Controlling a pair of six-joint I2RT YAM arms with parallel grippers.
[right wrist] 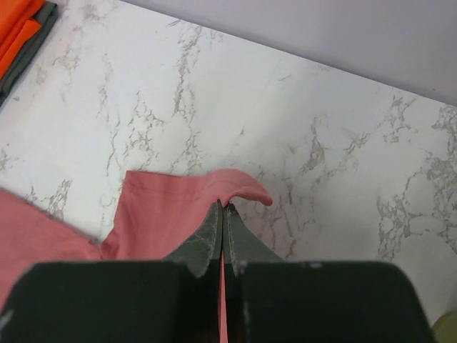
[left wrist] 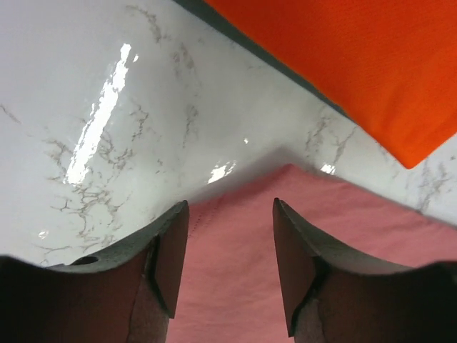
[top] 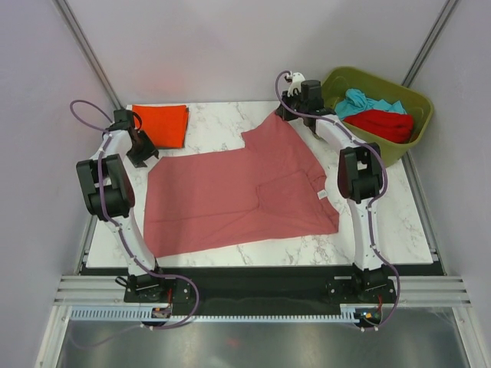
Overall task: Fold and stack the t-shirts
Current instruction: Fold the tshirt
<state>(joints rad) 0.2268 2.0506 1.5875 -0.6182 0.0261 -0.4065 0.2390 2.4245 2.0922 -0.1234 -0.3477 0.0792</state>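
Observation:
A dusty pink t-shirt [top: 230,192] lies spread flat across the marble table [top: 222,123]. My right gripper [top: 285,114] is at its far right corner. In the right wrist view that gripper [right wrist: 223,209] is shut on the pink shirt's [right wrist: 161,214] edge, and the cloth curls over its tips. My left gripper [top: 145,158] hovers at the shirt's far left corner. It [left wrist: 230,239] is open, with the pink cloth [left wrist: 228,286] lying flat below the gap between its fingers [left wrist: 170,264]. A folded orange-red t-shirt [top: 163,123] [left wrist: 357,64] lies at the far left.
An olive-green bin [top: 399,146] stands on the table's far right corner, holding a teal shirt [top: 368,102] and a bright red shirt [top: 383,124]. Purple walls close in on both sides. A dark edge lies under the orange shirt [right wrist: 16,28].

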